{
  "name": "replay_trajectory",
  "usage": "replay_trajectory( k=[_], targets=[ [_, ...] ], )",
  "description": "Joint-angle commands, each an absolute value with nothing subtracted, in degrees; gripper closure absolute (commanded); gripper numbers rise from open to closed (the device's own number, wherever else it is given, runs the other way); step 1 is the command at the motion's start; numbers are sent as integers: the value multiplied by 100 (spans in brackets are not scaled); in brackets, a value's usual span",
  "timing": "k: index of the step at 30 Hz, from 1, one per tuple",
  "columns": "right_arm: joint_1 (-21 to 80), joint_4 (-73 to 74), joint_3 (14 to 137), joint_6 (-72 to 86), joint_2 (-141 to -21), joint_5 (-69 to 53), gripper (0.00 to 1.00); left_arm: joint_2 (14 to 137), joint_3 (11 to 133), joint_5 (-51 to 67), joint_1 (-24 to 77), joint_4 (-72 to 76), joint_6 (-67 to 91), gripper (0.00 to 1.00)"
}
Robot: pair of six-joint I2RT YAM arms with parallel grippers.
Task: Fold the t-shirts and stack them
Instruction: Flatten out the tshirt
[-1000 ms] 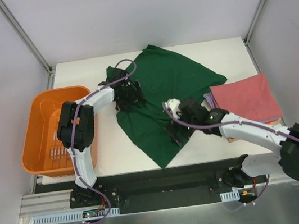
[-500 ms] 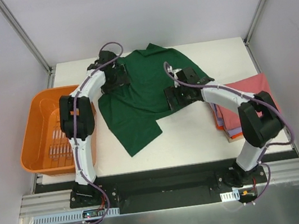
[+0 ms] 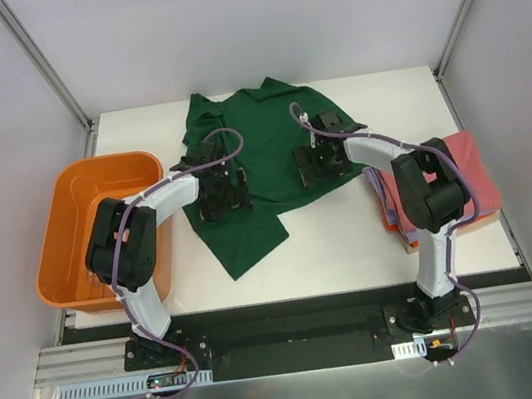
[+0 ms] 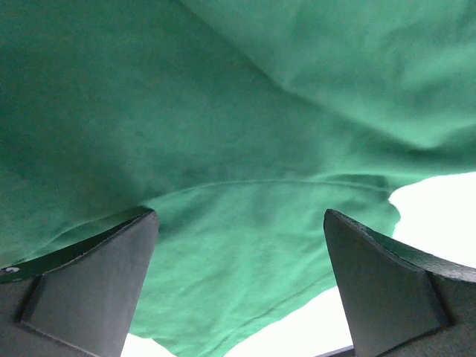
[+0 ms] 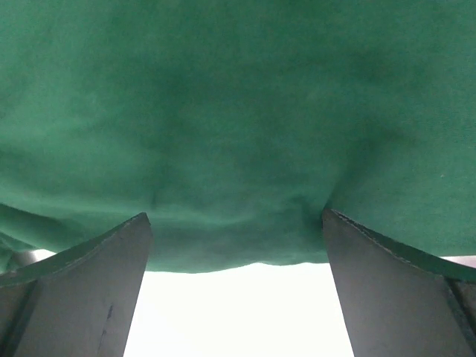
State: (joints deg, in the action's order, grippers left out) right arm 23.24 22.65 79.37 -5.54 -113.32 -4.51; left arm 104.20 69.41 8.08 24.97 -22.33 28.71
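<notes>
Green shirt (image 3: 262, 139) lies rumpled across middle of tabletop (image 3: 353, 236), one flap reaching toward near edge. Left fingers (image 3: 220, 192) spread wide over its left part, gripping nothing. Right fingers (image 3: 319, 164) likewise wide apart over its right part, empty. Folded shirts (image 3: 469, 167), pink-red on top, stacked at right edge. Orange basket (image 3: 55, 243) at far left.

We find no readable text, label, brand, number or sign in any view; the shirt, basket and arms show no legible marking.
</notes>
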Motion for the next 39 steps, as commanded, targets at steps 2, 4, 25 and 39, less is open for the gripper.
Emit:
replay_trajectory(
  k=[2,4,25,39],
  targets=[
    [2943,2768,7464,-194,-10979,-538,1,10231,6303,582,1987,-1846,3138,1],
    [3259,2856,7043,156,-10698,-265,1,10187,6083,160,1838,-1854,3225,1],
    [5177,3182,6047,1661,-8377,1634,4,9405,5757,912,984,-1802,2830,1],
    [4333,2681,4861,1740,-8279,1046,4,8447,4378,879,1441,-1758,3331,1]
  ],
)
